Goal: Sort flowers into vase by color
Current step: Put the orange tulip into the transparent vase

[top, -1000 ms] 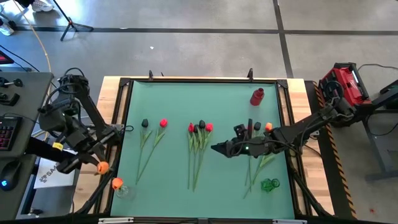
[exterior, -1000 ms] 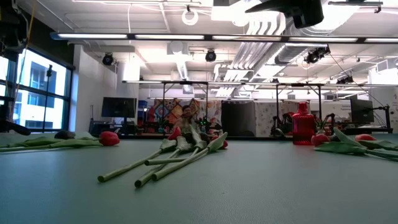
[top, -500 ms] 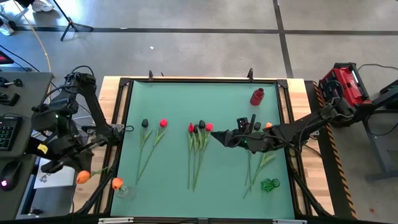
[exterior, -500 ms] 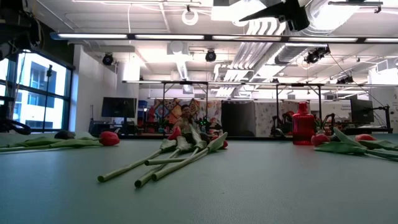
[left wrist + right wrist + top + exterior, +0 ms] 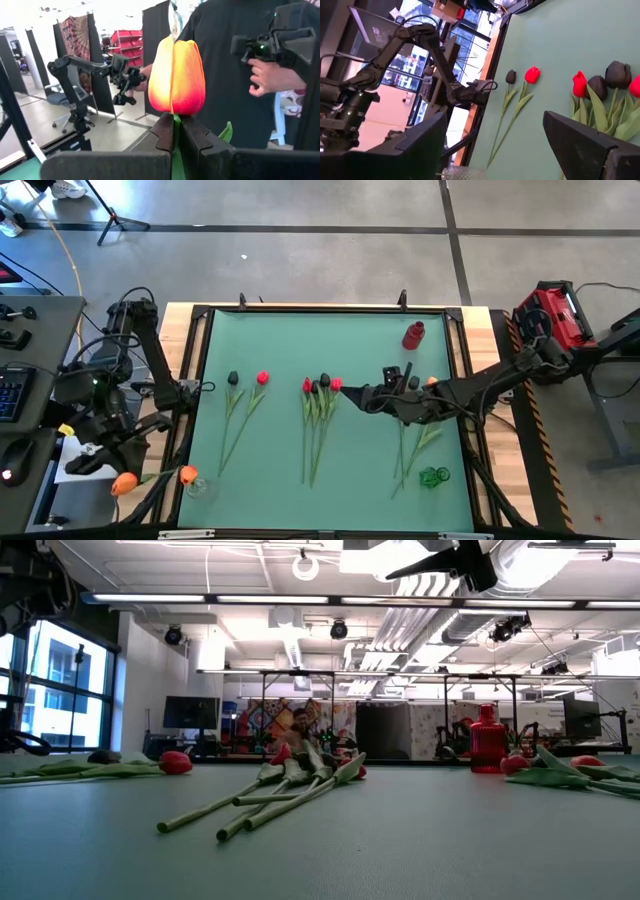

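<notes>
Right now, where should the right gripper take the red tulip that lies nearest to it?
Grip its thin stem just below the red tulip head, coming straight down from above: it lies flat, crowded by dark tulips, and the open right gripper hangs beside it.

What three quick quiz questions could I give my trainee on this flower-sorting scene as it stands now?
1. True or false: the left gripper is shut on an orange tulip.
2. Where is the right gripper? A) open, above the mat beside the middle bunch of tulips; B) shut on the red vase; C) parked off the table.
3. How many tulips lie as a pair on the left part of the green mat, and in which colours?

Key
1. True; the stem is pinched between its fingers, off the table's left side.
2. A.
3. Two: one dark tulip and one red tulip.
</notes>
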Motion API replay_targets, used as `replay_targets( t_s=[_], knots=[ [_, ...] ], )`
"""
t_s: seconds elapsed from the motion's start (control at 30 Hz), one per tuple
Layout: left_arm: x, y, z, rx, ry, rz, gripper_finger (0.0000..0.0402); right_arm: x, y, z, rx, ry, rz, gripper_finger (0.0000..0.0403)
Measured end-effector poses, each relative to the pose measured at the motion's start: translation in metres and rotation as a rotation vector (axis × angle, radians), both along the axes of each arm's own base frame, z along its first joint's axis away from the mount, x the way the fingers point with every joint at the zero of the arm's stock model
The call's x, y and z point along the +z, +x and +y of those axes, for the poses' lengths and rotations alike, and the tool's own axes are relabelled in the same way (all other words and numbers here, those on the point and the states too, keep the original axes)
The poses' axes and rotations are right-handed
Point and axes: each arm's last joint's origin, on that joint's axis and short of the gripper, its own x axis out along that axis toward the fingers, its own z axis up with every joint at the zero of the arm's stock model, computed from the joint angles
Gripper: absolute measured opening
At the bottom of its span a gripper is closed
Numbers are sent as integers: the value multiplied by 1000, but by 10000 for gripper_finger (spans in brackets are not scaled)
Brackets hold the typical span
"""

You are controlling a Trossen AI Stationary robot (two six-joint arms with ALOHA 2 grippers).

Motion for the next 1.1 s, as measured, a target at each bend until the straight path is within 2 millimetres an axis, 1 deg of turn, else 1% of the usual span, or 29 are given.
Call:
replay_targets(
  t_s=[0.17, 0.3, 0.43, 0.53, 0.9, 1.1],
  knots=[
    [3, 2, -8, 3, -33, -23, 0, -1, -1, 2, -3, 2, 3, 321],
    [10, 3, -8, 32, -104, -40, 0, -1, -1, 2, -5, 2, 10, 321],
    [12, 3, -8, 36, -122, -57, 0, -2, -1, 1, -7, -3, 17, 321],
    [10, 4, -12, 36, -110, -50, 0, -2, -1, 1, -6, -4, 18, 321],
    [-4, 11, -40, 40, -36, -10, 0, -2, -1, 1, 14, 8, 20, 321],
    [-7, 14, -50, 55, -24, -8, 0, -2, -1, 1, 15, 8, 21, 321]
  ],
)
